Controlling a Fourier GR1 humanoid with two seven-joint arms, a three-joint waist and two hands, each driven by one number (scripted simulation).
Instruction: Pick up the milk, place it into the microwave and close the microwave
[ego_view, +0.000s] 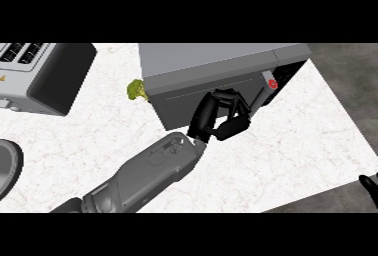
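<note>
The grey microwave (221, 57) stands at the back of the counter. Its door (181, 107) is swung most of the way in, leaving a dark gap at its right end. In that gap a small red and white patch of the milk (272, 83) shows; the rest of it is hidden. My left hand (221, 117) lies against the outer face of the door near its free edge, fingers curled and holding nothing. Only the fingertips of my right hand (368, 187) show, resting at the lower right edge.
A toaster (44, 75) stands at the back left. A piece of broccoli (136, 90) lies beside the microwave's left corner. A round grey rim (7, 170) shows at the left edge. The counter (295, 150) ends at the right in a slanted edge.
</note>
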